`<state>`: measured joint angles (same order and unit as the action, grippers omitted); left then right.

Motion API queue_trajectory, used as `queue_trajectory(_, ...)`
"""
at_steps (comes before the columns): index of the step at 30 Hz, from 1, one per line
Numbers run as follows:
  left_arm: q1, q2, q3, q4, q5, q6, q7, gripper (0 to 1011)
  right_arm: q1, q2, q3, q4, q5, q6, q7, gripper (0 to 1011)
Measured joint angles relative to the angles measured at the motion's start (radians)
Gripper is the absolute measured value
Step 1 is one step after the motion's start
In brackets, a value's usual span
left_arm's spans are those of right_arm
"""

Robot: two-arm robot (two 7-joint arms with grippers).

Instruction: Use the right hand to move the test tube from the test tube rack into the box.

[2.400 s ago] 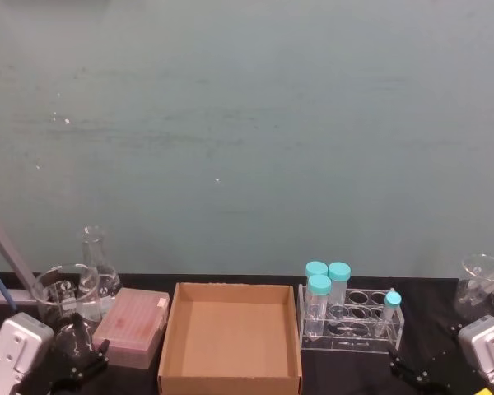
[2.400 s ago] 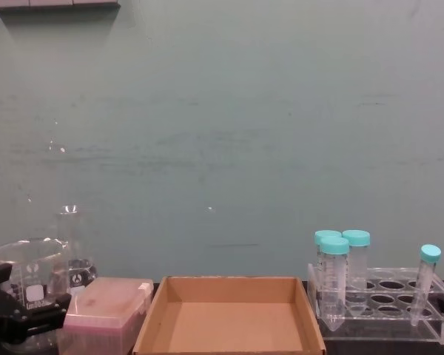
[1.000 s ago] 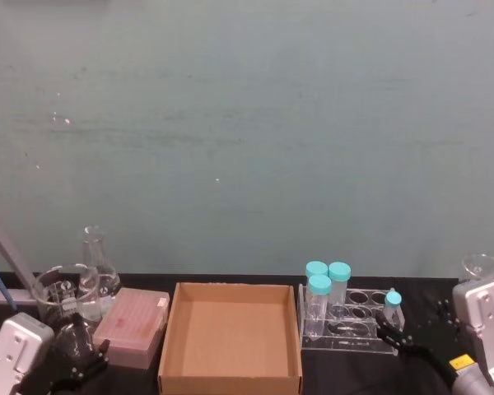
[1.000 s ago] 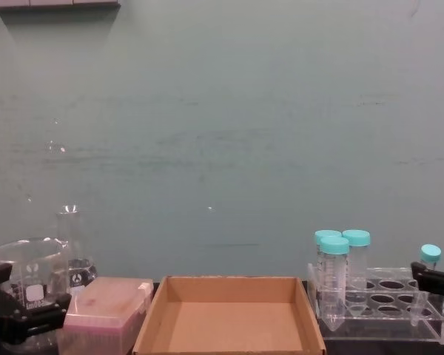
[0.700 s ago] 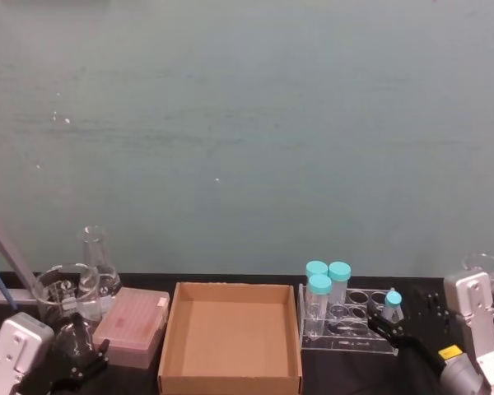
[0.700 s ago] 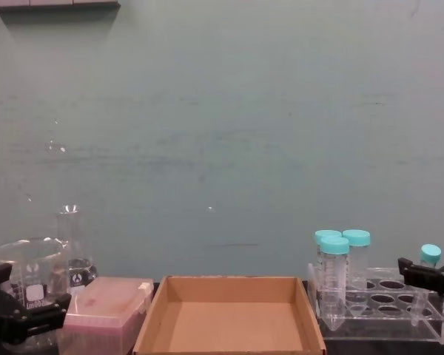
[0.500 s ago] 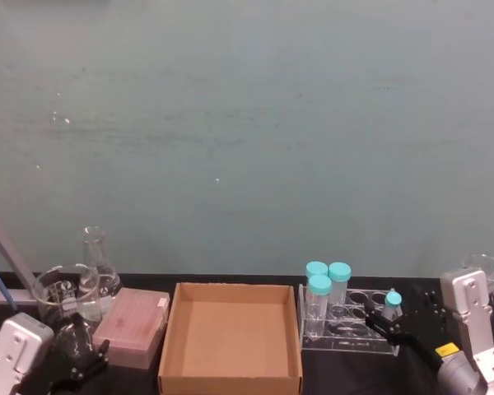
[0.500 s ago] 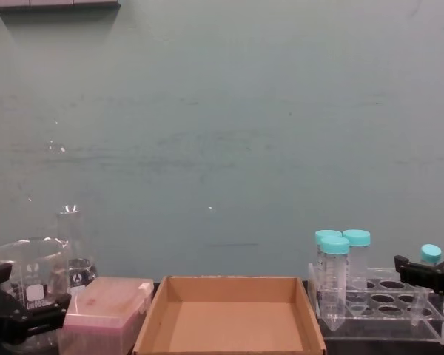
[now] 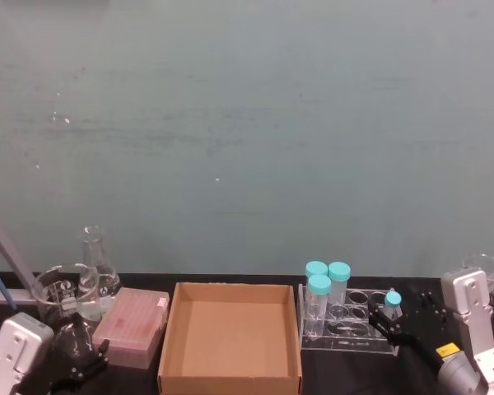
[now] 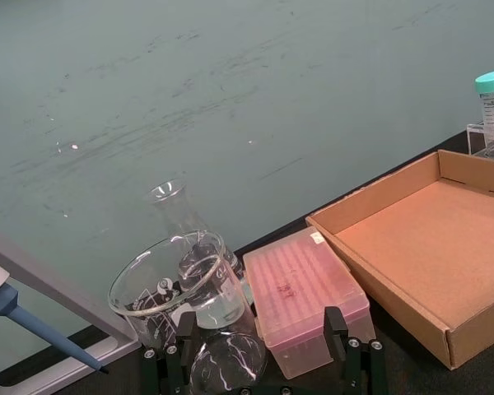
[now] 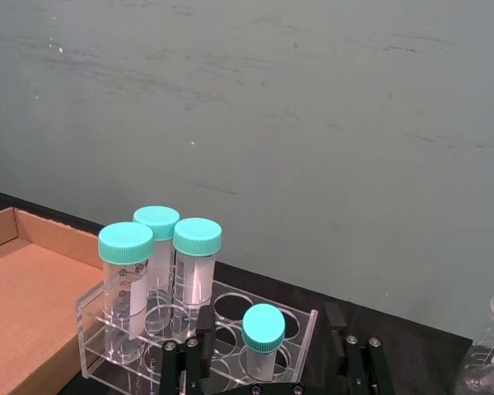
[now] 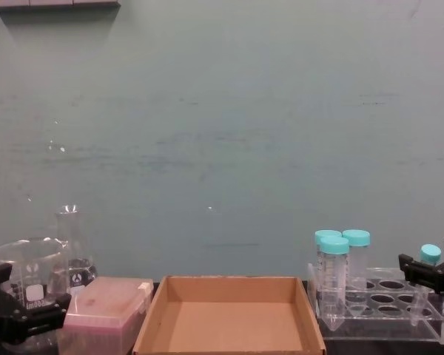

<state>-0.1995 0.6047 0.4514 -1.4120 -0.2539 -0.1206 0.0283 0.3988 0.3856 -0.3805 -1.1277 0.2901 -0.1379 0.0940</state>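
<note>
In the head view, the test tube (image 9: 393,300) stands at the right end of the test tube rack (image 9: 346,333), which is just right of the box (image 9: 230,339). The right hand (image 9: 387,319) reaches to the tube from the near right side. The left gripper (image 9: 78,362) is parked at the near left, beside a pink box (image 9: 132,325).

In the left wrist view, the left gripper (image 10: 259,362) has its fingers apart, and a beaker (image 10: 177,280) stands just beyond it.

In the right wrist view, the right hand (image 11: 268,329) is released. One finger is on each side of the test tube (image 11: 263,327), with a gap on both sides. The tube is upright in the rack (image 11: 95,325), to the right of three wider tubes (image 11: 197,239).

In the chest view, the right hand (image 12: 428,262) is level with the cap of the test tube (image 12: 430,253), which stands in the rack (image 12: 370,314).
</note>
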Motion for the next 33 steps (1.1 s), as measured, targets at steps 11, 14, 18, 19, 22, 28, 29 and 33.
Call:
queue_trajectory(11,0.000,0.000,0.000,0.000,0.000,0.000,0.000,1000,-0.001,0.001,-0.001,-0.001,0.001,0.001,0.000,507)
queue_trajectory(14,0.000,0.000,0.000,0.000,0.000,0.000,0.000,1000,-0.001,0.001,-0.001,-0.002,0.001,0.002,0.000,449)
queue_trajectory(18,0.000,0.000,0.000,0.000,0.000,0.000,0.000,1000,-0.002,0.002,-0.001,-0.002,0.001,0.002,0.000,288)
queue_trajectory(19,0.000,0.000,0.000,0.000,0.000,0.000,0.000,1000,-0.002,0.002,-0.001,-0.002,0.001,0.002,0.000,276)
queue_trajectory(22,0.000,0.000,0.000,0.000,0.000,0.000,0.000,1000,-0.002,0.002,-0.001,-0.003,0.002,0.002,0.000,270)
queue_trajectory(28,0.000,0.000,0.000,0.000,0.000,0.000,0.000,1000,-0.002,0.002,-0.001,-0.003,0.002,0.002,0.000,270)
queue_trajectory(29,0.000,0.000,0.000,0.000,0.000,0.000,0.000,1000,-0.003,0.001,0.001,-0.003,0.000,0.001,0.000,270)
queue_trajectory(33,0.000,0.000,0.000,0.000,0.000,0.000,0.000,1000,-0.010,-0.001,0.013,-0.013,-0.010,-0.008,0.000,270)
